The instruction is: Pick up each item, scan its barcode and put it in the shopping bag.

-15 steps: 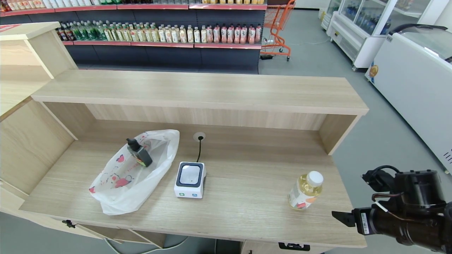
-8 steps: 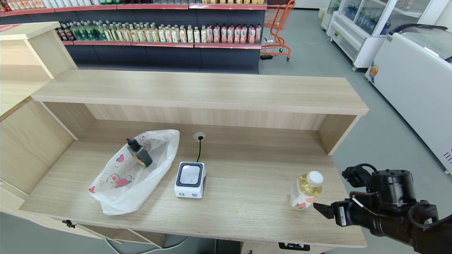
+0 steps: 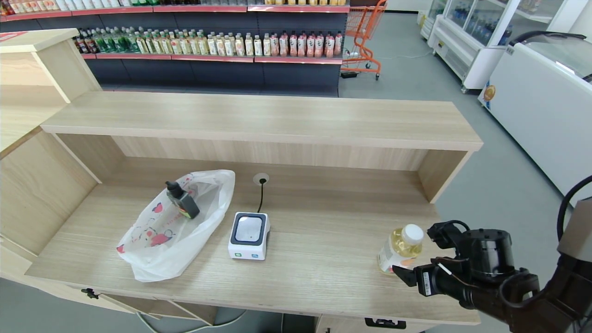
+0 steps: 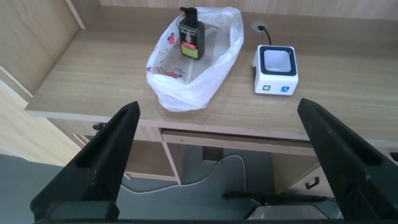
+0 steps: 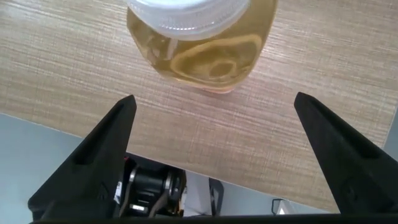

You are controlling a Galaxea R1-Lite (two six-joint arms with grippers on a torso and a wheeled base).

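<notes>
A dark pump bottle (image 3: 183, 203) is found bagged in the printed white plastic bag (image 3: 155, 252); the white-capped yellow bottle (image 3: 398, 250) is ungrasped, the right gripper (image 5: 214, 152) wide open and empty.

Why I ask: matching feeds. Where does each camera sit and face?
Head view: on the head, facing forward and down at the counter; right arm and open right tool at lower right.
Left wrist view: on the left wrist, off the counter's near edge, facing the shopping bag and scanner; open left tool frames it.
Right wrist view: on the right wrist, facing the bottle closely; open right tool frames it.
Shared: head and left wrist both show shopping bag and scanner.
</notes>
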